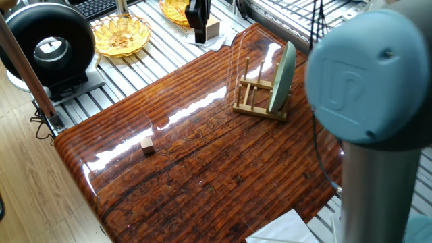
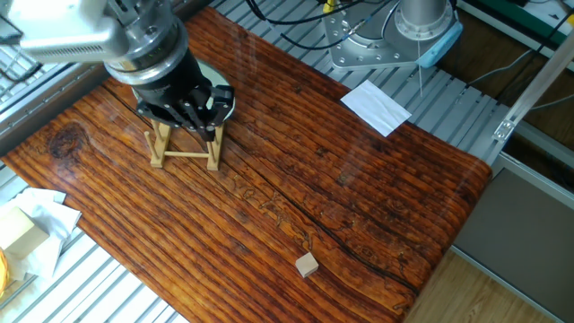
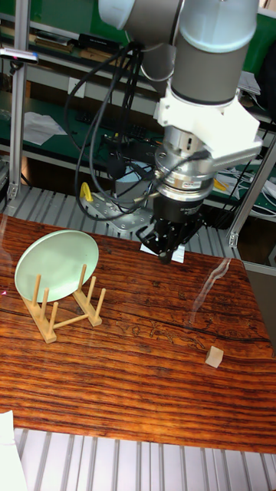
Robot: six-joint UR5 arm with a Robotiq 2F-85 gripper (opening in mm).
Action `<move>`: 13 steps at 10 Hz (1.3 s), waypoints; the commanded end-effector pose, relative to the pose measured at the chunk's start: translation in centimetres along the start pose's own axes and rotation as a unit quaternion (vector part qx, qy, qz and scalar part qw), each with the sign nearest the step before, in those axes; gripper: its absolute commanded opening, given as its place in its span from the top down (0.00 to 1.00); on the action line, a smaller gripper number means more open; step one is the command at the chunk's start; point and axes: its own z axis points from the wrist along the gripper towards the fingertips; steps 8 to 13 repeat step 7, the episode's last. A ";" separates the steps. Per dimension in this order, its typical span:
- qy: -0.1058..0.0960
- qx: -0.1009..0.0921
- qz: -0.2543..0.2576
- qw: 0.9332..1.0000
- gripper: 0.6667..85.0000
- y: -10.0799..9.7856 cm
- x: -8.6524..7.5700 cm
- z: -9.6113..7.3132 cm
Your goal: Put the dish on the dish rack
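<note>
The pale green dish stands on edge in the light-wood dish rack, leaning against the upright pegs. The tall fixed view shows the dish resting in the rack at the table's left. My gripper hangs in the air to the right of the rack and above the table. Its fingers are drawn together to a point with nothing between them. In one fixed view the gripper is a dark shape near the table's far edge. In the other fixed view the wrist covers most of the dish above the rack.
A small wooden cube lies on the table, away from the rack. Two wicker baskets and a wooden block sit beyond the table's far edge. A white sheet lies near the robot base. A round black device stands off the table.
</note>
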 end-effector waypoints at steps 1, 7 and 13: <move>-0.023 0.013 0.055 0.998 1.00 -0.8 -0.2 -0.1; -0.036 0.005 0.023 0.999 1.00 -0.7 -0.8 0.3; -0.036 0.005 0.023 0.999 1.00 -0.7 -0.8 0.3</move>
